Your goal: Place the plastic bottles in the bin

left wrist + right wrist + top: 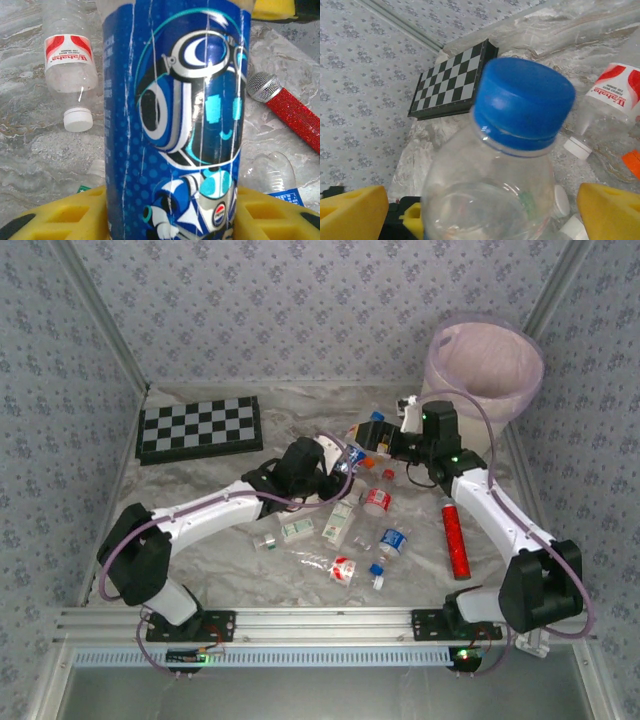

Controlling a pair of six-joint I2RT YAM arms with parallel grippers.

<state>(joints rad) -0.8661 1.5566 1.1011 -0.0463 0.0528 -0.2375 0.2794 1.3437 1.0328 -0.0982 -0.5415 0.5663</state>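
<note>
- From above: the plastic bottles lie scattered across the middle of the marble table. They are small and clear, with red, blue or green labels, and most are on their sides.
- The bin stands at the table's far right corner, cream-white, with a pale pink liner folded over its rim.
- The left gripper reaches in over the centre of the table. The right gripper sits just beside it, between the pile and the bin.
- A chessboard lies at the far left, and a red glitter microphone lies near the right edge.
- Left wrist: the left gripper is clamped on a Pepsi bottle. Its blue label carries a goggled cartoon figure, and it is pressed against the yellow fingers on both sides.
- Behind on the left lies a Wahaha bottle, clear with a red-and-white label and a white cap. The microphone is on the right.
- Right wrist: a clear blue-capped bottle is between the fingers of the right gripper.
- The yellow fingers flank it. I cannot tell whether they are pinching its body lower down.
- The chessboard lies beyond, and the same Wahaha bottle lies to the right.
</note>
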